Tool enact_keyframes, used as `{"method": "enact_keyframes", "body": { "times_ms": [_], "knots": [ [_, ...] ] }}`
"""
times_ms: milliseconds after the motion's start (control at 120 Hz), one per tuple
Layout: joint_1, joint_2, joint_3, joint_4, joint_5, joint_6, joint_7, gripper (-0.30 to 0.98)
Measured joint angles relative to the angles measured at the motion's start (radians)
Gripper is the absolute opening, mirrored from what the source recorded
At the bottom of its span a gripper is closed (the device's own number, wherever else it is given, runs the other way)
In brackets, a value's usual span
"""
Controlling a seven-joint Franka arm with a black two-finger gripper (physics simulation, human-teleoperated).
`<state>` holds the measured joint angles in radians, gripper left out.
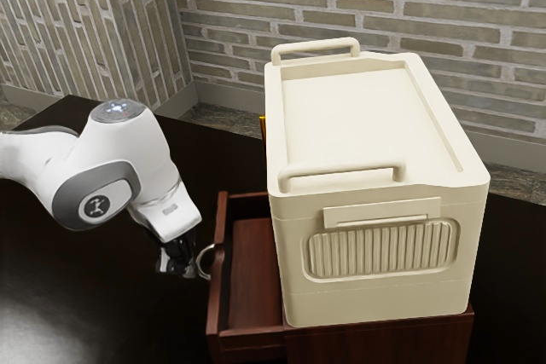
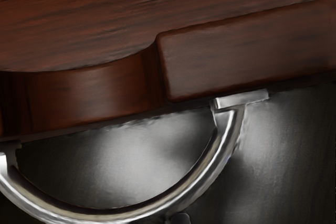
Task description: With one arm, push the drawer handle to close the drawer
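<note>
In the exterior view my black gripper (image 1: 177,263) hangs low beside the drawer's ring-shaped metal handle (image 1: 201,263), on the side away from the cabinet; whether they touch I cannot tell. The reddish-brown drawer (image 1: 217,287) stands pulled out of the cabinet (image 1: 384,338), its inside showing. In the wrist view the curved silver handle (image 2: 224,142) arcs out from the drawer's wooden front (image 2: 236,56), which has a scooped edge. A small dark rounded tip shows by the arc at the lower edge.
A large cream box (image 1: 375,253) with two top rails sits on the cabinet. Behind the drawer, a thin yellow-orange thing (image 1: 263,128) stands against the box's far side. The dark table (image 1: 102,296) extends under the arm, and brick walls rise behind.
</note>
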<state>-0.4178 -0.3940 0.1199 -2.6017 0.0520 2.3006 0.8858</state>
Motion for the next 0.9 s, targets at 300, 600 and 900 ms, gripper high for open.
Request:
{"method": "enact_keyframes", "body": {
  "times_ms": [300, 600, 900],
  "knots": [
    [-0.009, 0.052, -0.061, 0.064, -0.058, 0.009, 0.003, -0.1],
    [-0.011, 0.102, -0.107, 0.114, -0.09, 0.011, 0.003, -0.1],
    [-0.021, 0.157, -0.133, 0.183, -0.096, 0.012, 0.003, -0.09]
  ]
}}
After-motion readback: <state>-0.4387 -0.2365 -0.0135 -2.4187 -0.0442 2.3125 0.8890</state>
